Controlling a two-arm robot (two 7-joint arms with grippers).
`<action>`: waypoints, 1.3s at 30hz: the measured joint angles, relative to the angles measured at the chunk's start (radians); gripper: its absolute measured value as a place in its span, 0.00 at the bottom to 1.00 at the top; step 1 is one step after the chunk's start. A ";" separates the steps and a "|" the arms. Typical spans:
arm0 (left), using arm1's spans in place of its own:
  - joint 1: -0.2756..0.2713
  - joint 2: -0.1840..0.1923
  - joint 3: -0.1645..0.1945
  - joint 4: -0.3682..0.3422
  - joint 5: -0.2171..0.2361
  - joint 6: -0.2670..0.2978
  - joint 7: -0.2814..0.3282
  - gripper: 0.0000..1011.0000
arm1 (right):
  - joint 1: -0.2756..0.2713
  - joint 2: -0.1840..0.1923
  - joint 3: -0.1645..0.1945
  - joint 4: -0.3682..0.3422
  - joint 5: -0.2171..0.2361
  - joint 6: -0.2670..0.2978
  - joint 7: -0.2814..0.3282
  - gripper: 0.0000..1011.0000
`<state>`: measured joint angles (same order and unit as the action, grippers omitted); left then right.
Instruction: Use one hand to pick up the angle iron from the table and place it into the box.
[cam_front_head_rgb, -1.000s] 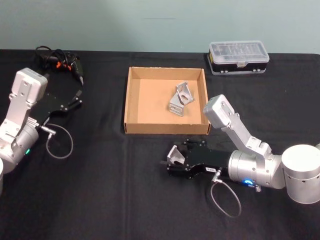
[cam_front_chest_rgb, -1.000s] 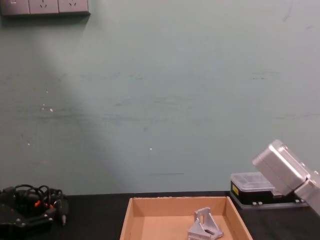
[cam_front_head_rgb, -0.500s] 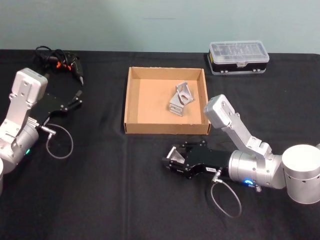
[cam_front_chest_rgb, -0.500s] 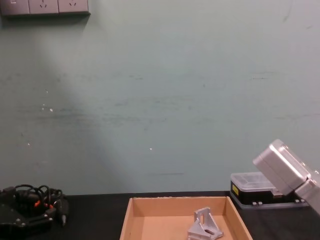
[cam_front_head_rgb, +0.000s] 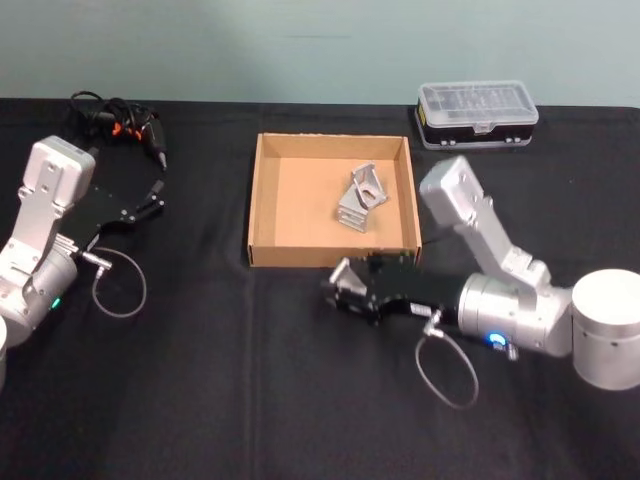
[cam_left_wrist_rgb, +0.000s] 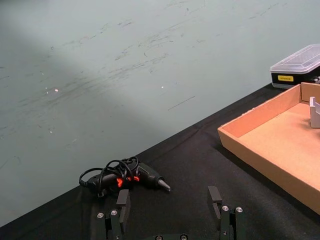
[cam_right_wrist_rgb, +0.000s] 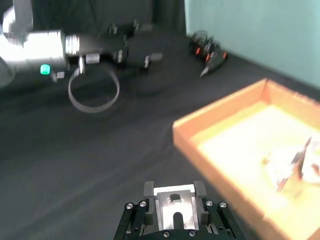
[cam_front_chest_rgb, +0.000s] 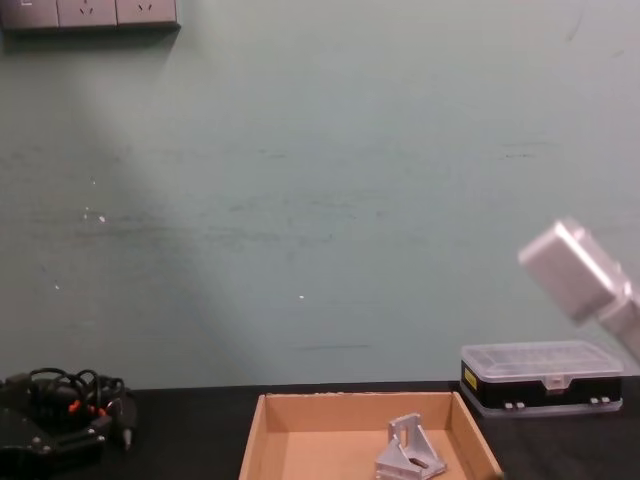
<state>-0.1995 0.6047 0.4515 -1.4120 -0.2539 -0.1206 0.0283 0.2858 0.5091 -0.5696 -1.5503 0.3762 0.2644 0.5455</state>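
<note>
Transport toward box

We see tabletop (cam_front_head_rgb: 200, 400), then box (cam_front_head_rgb: 262, 200) already holding one angle iron (cam_front_head_rgb: 360, 198); our right gripper (cam_front_head_rgb: 340, 287), clamped on a second angle iron (cam_right_wrist_rgb: 173, 201), has risen and now hovers just beside the near wall, while left gripper (cam_left_wrist_rgb: 170, 202) rests spread.

The shallow tan cardboard box (cam_front_head_rgb: 331, 212) sits mid-desk on my flat black matte desk (cam_front_head_rgb: 230, 400), ahead of me. A silver metal angle iron (cam_front_head_rgb: 359, 197) lies in it, toward its right wall. Behind and right of the box rests the clear-lidded plastic case with black base (cam_front_head_rgb: 478, 114). The black corded glue gun (cam_front_head_rgb: 123, 125) lies far left at the back. My right gripper (cam_front_head_rgb: 338, 288) hangs just before the box's front wall, its fingers (cam_right_wrist_rgb: 149, 189) around a second silver angle iron (cam_right_wrist_rgb: 173, 199). My left gripper (cam_front_head_rgb: 153, 196) rests left of the box, near the glue gun.
</note>
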 joint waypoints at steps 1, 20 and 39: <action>0.000 0.000 0.000 0.000 0.000 0.000 0.000 1.00 | 0.004 -0.004 0.003 -0.002 0.003 0.000 -0.002 0.47; 0.000 0.000 0.000 0.000 0.000 0.000 0.000 1.00 | 0.367 -0.308 -0.045 0.408 -0.115 0.082 -0.149 0.47; 0.000 0.000 0.000 0.000 0.000 0.000 0.000 1.00 | 0.443 -0.388 -0.061 0.589 -0.163 0.134 -0.161 0.49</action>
<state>-0.1995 0.6047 0.4514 -1.4120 -0.2539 -0.1205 0.0283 0.7289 0.1211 -0.6306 -0.9610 0.2136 0.3987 0.3843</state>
